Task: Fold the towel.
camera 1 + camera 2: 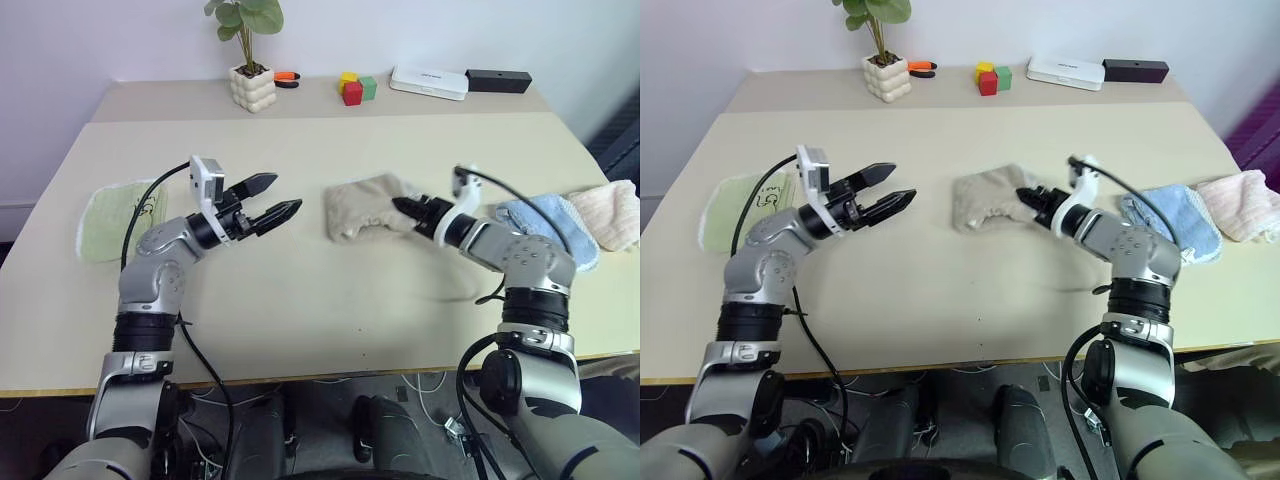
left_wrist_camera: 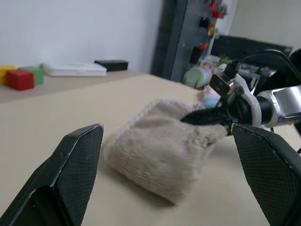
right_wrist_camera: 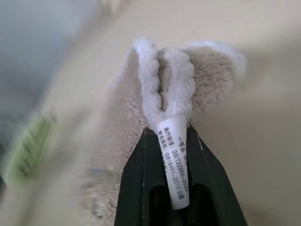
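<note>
The towel (image 1: 365, 207) lies bunched, not neatly folded; the right tool (image 1: 408, 207) pinches its three-o'clock edge, the left tool (image 1: 270, 200) is spread.

Four terry towels on the tabletop: one beige (image 1: 365, 205), one light green (image 1: 118, 218), one light blue (image 1: 548, 226), one pale pink (image 1: 612, 212); three small coloured blocks (image 1: 354, 88) at the far edge.

Towel (image 1: 365, 208) sits mid-counter (image 1: 330, 300), between both hands; left hand (image 1: 270, 200) to its left, right hand (image 1: 412, 208) on its right edge.

Bare table (image 1: 330, 330) before the towel (image 1: 362, 212)
</note>
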